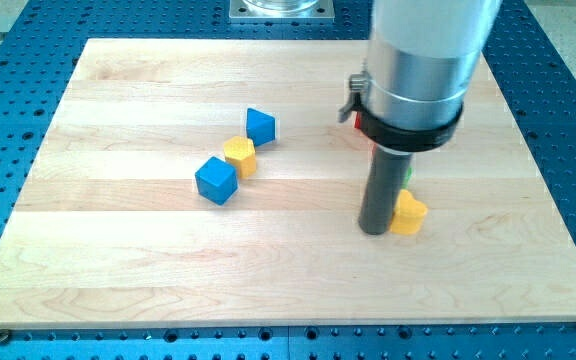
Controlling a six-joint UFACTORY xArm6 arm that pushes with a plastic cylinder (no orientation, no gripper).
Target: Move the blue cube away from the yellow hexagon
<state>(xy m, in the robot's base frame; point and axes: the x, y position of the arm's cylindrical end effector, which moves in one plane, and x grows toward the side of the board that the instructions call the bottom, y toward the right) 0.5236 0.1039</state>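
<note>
My tip holds nothing; it sits beside a yellow block, well right of the blue cube. That cube touches the yellow hexagon on the wooden board.

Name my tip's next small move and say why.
Probably slide my tip toward the view's left, to the blue cube. The tip sits beside a yellow block, far from the cube, which touches the yellow hexagon.
</note>
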